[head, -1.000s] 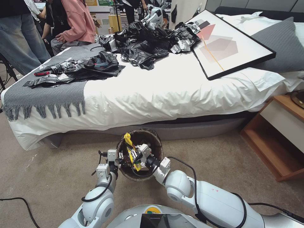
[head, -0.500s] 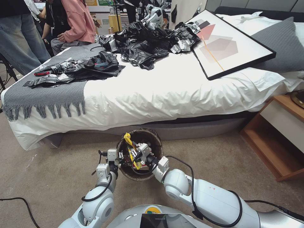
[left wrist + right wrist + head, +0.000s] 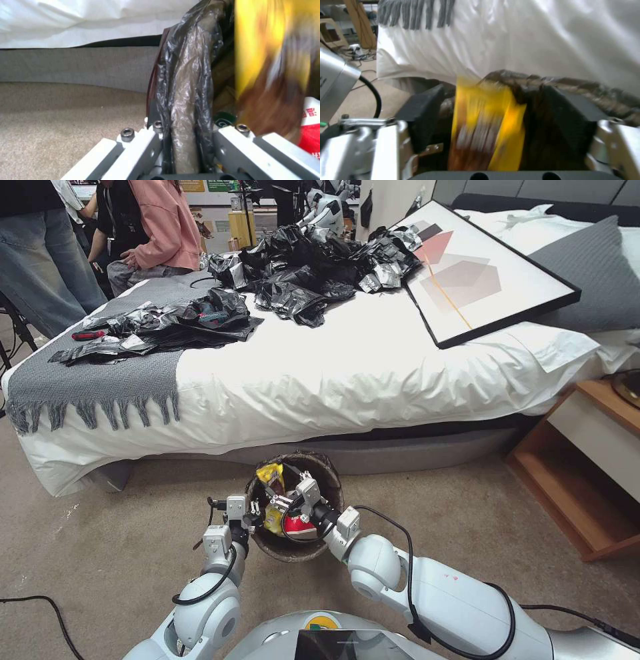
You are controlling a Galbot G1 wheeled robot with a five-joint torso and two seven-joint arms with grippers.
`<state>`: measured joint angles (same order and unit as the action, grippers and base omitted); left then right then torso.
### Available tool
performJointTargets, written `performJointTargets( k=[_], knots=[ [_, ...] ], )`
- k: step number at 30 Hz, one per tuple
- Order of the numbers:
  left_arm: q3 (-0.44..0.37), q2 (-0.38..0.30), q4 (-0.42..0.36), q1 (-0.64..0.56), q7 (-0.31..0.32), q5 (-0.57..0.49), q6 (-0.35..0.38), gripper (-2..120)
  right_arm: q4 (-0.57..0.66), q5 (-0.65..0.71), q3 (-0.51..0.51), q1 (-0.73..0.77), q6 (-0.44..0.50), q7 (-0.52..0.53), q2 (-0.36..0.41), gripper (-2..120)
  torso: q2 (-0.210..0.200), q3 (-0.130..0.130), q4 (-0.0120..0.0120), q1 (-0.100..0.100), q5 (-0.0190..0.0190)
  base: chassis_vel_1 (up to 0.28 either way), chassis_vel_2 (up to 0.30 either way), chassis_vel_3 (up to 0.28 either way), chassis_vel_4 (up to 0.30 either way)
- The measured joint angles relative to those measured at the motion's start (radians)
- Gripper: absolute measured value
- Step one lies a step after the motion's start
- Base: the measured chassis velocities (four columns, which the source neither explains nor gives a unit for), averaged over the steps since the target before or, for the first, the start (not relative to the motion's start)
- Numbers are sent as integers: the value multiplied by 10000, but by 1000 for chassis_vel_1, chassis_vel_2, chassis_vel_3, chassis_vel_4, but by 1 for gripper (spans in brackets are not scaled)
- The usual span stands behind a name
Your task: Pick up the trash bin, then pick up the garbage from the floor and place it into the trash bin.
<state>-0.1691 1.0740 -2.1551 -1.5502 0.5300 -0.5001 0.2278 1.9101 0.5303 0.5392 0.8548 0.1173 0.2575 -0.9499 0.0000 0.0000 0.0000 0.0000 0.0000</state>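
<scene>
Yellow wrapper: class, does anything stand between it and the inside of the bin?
Nothing visible does. The yellow wrapper is already over the bin, between the open fingers of the right gripper; the left gripper clamps the rim.

Head camera looks forward and down from above the trash bin (image 3: 297, 550), bed (image 3: 373, 373) beyond. Left wrist camera faces the bin's rim (image 3: 186, 100) at close range. Right wrist camera looks across the bin's mouth toward the bed skirt. All three share the bin.
</scene>
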Motion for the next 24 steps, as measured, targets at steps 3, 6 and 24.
performJointTargets(
  k=[3, 6, 24],
  knots=[
    [-21, -1, 1, -6, 0, 1, -8, 0, 151, 37, -147, 22, 1, 38, 46, 87, 0, 0, 0, 0, 0, 0, 0, 0, 0],
    [-29, 6, 16, -7, 2, 2, -14, 0, 494, 160, -504, 40, -1, 84, 128, 96, 0, 0, 0, 0, 1, 0, 0, 0, 0],
    [-13, 86, 67, 7, 0, 22, -24, 0, 2909, 845, -3314, 779, -107, 234, 1224, 100, 0, 0, -1, 0, 2, 0, 0, 0, 0]
  ],
)
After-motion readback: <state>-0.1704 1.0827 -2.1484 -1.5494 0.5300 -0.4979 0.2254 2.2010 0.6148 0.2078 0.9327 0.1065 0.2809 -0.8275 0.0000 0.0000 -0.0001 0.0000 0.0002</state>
